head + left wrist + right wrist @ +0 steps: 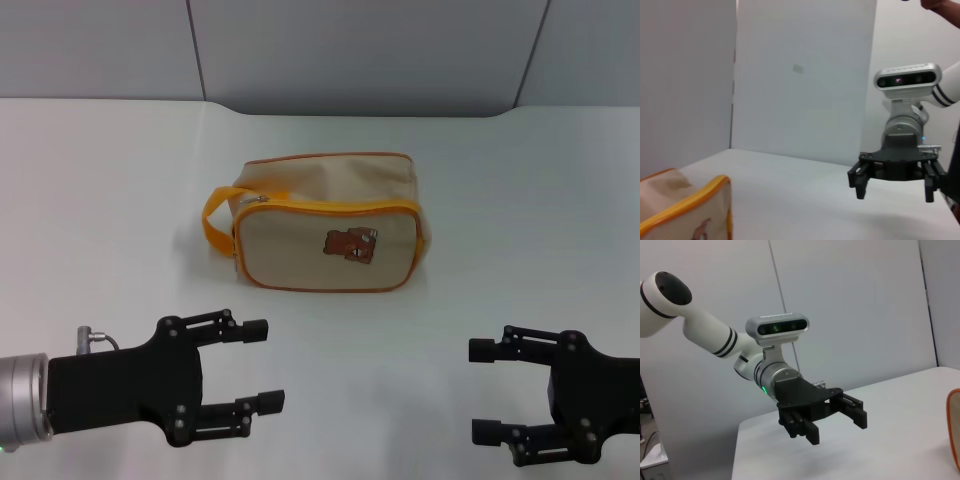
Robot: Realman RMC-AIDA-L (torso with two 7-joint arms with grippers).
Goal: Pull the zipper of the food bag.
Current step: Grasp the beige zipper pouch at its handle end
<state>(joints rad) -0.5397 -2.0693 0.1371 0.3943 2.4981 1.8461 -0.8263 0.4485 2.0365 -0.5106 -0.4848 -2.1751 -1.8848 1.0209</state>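
Head view, food bag [330,225]: lay mid-table [520,200], beige, orange-trimmed, bear side facing the robot; contents hidden.
Head view, zipper [330,208]: ran along the top orange edge, pull tab [258,198] beside the loop handle [215,220].
Head view, left gripper [262,365]: fingers wide, near the bag.
Head view, right gripper [485,390]: fingers wide, near the bag.
Left wrist view: bag corner, right gripper spread.
Right wrist view: left gripper spread.

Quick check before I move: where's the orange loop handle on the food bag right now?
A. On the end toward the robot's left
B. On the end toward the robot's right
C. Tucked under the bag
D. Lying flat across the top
A. In the head view the orange loop handle sticks out from the food bag's end on the robot's left, close to the zipper pull.
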